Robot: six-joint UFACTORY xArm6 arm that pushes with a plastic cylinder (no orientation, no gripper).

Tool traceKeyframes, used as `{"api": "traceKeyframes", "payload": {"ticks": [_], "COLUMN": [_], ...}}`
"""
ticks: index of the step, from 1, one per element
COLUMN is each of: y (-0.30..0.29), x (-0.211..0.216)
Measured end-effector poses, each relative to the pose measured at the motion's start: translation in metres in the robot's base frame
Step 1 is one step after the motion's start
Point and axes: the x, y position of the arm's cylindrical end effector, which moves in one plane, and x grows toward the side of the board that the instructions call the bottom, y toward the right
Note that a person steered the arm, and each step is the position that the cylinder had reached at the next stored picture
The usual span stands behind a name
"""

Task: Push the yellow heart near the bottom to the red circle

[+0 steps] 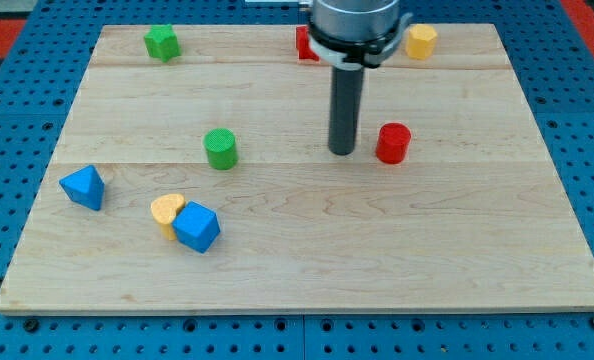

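A yellow heart [165, 211] lies at the lower left of the wooden board [307, 250], touching a blue cube [197, 227] on its right. A red circle [393, 143] stands right of the board's middle. My tip [342, 151] rests on the board just left of the red circle, a small gap apart, and far to the right of and above the yellow heart.
A green circle [220, 148] stands left of the middle. A blue triangle-like block [83, 187] is at the far left. A green block [162, 43], a red block [305, 43] partly hidden by the arm, and a yellow block [421, 41] sit along the top edge.
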Motion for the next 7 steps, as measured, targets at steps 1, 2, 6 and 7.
{"api": "traceKeyframes", "payload": {"ticks": [1, 2, 6, 7], "y": [0.021, -0.060, -0.247, -0.260], "x": [0.012, 0.068, 0.082, 0.102]}}
